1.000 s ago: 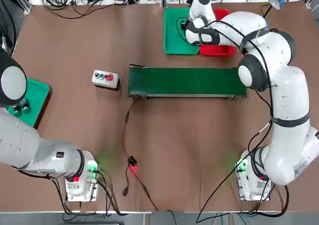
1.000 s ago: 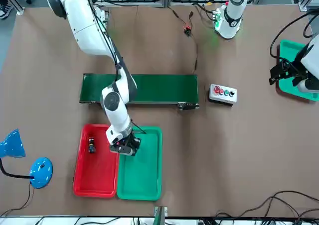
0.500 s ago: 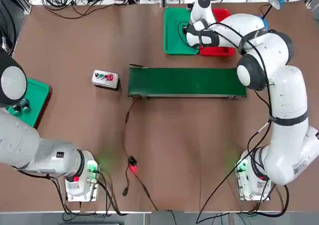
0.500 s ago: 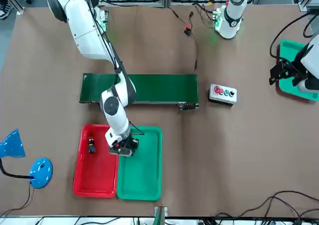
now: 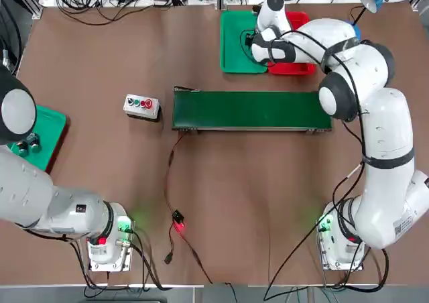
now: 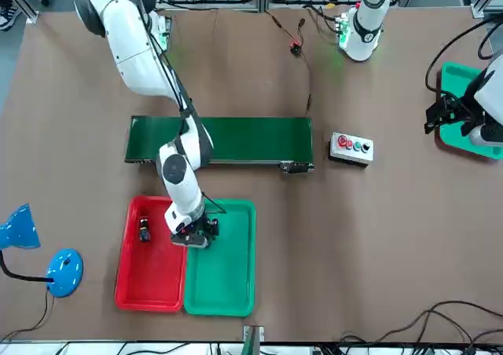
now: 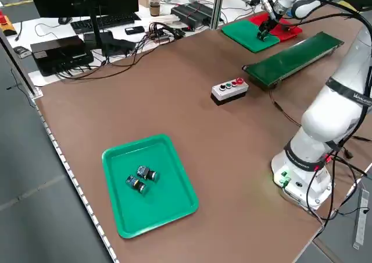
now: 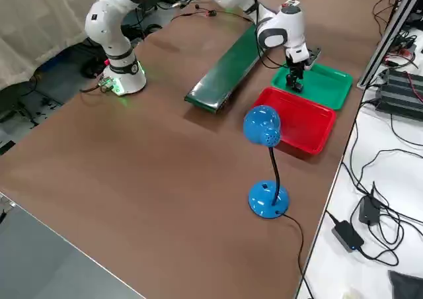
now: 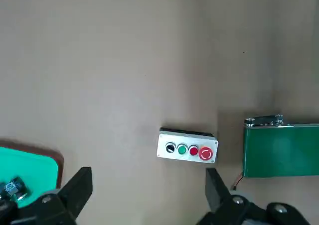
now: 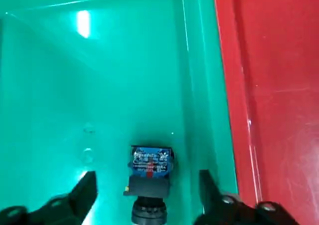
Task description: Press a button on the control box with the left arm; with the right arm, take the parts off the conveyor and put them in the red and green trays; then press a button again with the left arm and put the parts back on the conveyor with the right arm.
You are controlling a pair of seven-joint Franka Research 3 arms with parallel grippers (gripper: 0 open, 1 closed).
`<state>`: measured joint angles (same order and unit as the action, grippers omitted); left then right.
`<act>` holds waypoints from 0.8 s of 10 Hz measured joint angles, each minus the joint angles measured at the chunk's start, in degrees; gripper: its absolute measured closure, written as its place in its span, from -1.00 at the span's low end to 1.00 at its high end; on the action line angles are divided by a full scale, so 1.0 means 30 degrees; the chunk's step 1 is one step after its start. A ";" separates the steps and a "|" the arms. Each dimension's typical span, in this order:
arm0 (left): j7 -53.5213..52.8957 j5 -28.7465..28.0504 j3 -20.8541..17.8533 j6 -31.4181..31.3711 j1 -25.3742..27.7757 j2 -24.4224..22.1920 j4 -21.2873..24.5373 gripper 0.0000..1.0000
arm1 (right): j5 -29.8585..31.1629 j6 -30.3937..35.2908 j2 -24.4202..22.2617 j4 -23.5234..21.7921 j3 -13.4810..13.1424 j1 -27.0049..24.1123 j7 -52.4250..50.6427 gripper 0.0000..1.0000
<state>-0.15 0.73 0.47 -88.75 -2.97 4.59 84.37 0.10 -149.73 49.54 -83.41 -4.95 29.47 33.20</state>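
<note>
Your right end effector hangs low over the green tray, jaws spread, with a dark part lying on the tray floor between them, released by the look of it, near the wall shared with the red tray. The other part sits in the red tray, at about nine o'clock from the gripper in the front view. The conveyor is bare. Your left end effector waits open, above the control box, probably staged for the next button press.
</note>
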 joint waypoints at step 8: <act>-0.0295 0.0000 0.0011 -0.0001 -0.0028 -0.0001 -0.0008 -1.00 | 0.0020 0.4915 -0.2708 0.0879 -0.0476 -0.0259 -0.1177 -0.99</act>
<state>-1.03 0.73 0.51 -88.75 -3.05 4.58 84.35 0.16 -134.99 41.42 -80.78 -6.38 28.69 29.67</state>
